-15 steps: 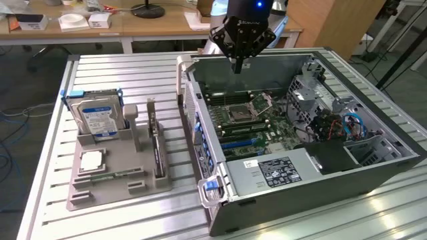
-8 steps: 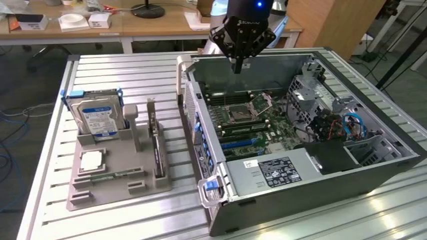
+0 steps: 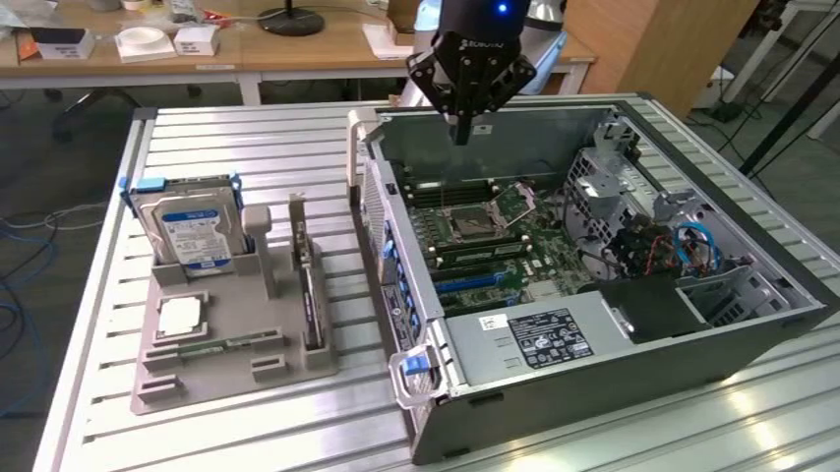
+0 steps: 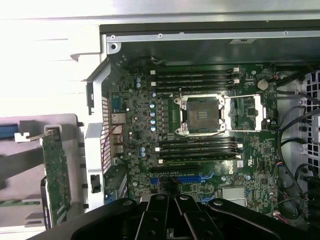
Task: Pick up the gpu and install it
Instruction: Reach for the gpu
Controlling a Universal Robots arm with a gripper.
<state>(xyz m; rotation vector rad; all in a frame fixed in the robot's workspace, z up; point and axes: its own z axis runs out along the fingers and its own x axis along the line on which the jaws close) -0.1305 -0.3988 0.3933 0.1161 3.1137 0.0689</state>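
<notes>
Hovering gripper closed, empty, over the case at 12 o'clock.
Seeing gpu standing on edge in tray at case's 9 o'clock; judging it light, stiff, fragile, best gripping along bare top edge.

Arm cut off at top edge — gpu lower edge hidden in holder

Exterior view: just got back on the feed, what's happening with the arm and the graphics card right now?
The gripper hangs over the far rim of the open computer case, jaws together and holding nothing. The graphics card stands on edge in the gray holder on the table beside the case, near the hard drive. It has not been picked up yet.
</notes>
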